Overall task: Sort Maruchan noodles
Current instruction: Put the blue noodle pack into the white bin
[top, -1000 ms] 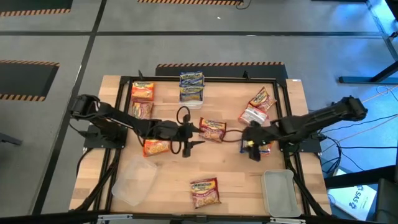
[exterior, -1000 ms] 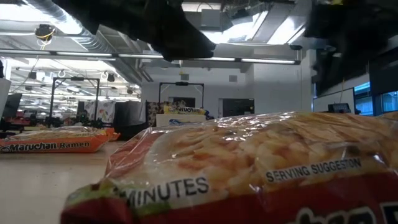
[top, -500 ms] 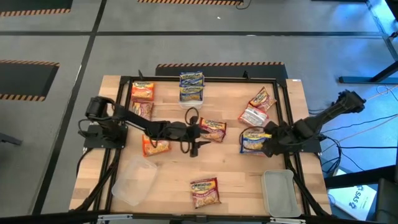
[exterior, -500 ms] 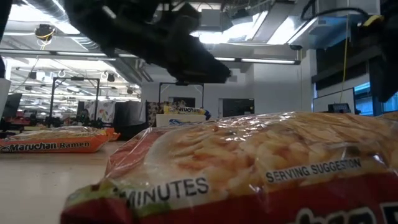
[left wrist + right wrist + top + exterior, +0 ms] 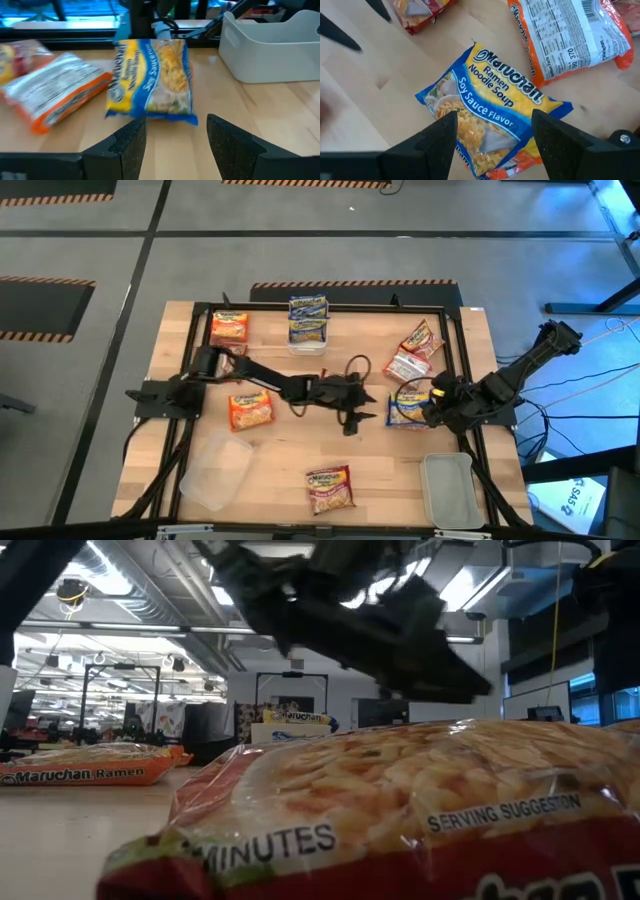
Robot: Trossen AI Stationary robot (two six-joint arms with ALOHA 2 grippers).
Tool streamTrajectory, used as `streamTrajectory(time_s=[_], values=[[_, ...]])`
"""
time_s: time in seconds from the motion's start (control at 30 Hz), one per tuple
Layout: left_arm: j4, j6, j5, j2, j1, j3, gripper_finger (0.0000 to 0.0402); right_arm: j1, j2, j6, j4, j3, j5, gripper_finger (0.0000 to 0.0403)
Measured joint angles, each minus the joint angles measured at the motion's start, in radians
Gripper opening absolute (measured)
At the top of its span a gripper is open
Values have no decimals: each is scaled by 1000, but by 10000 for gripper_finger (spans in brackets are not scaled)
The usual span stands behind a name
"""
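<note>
The blue Maruchan soy sauce packet (image 5: pixel 406 406) (image 5: pixel 487 112) (image 5: pixel 152 80) lies on top of an orange and red one between both grippers. My left gripper (image 5: pixel 366 418) (image 5: pixel 175 145) is open, just left of it, fingers pointing at its end. My right gripper (image 5: pixel 428 408) (image 5: pixel 492 136) is open, above the packet's right end, touching nothing. Two orange and red packets (image 5: pixel 412 352) lie beyond it, one face down (image 5: pixel 570 35). Blue packets (image 5: pixel 308 318) and an orange one (image 5: pixel 230 327) lie at the far edge. Another orange one (image 5: pixel 250 412) lies left, a red one (image 5: pixel 330 488) (image 5: pixel 400 810) near.
A clear tub (image 5: pixel 215 470) sits at the near left and a white tub (image 5: pixel 448 488) (image 5: pixel 270 45) at the near right. My left arm (image 5: pixel 280 385) (image 5: pixel 350 620) stretches across the table's middle. A black frame (image 5: pixel 330 308) borders the work area.
My left gripper has reached far toward the table's right, from the middle to just beside the blue packet. My right gripper has drawn back toward the right edge, off the blue packet, which now lies uncovered.
</note>
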Motion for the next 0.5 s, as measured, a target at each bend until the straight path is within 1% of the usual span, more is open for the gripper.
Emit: streamTrajectory(time_s=[0.1, 0.3, 0.4, 0.5], values=[[-41, 21, 43, 68, 5, 108, 198, 0, 0, -9, 0, 0, -14, 239], [-70, 58, 58, 198, 8, 275, 198, 0, 26, -18, 0, 0, -21, 239], [-68, 81, 51, 240, 9, 322, 198, 0, 60, -24, 1, 0, -22, 239], [-72, 77, 49, 266, 18, 339, 198, 0, 97, -24, 2, 0, -22, 239]])
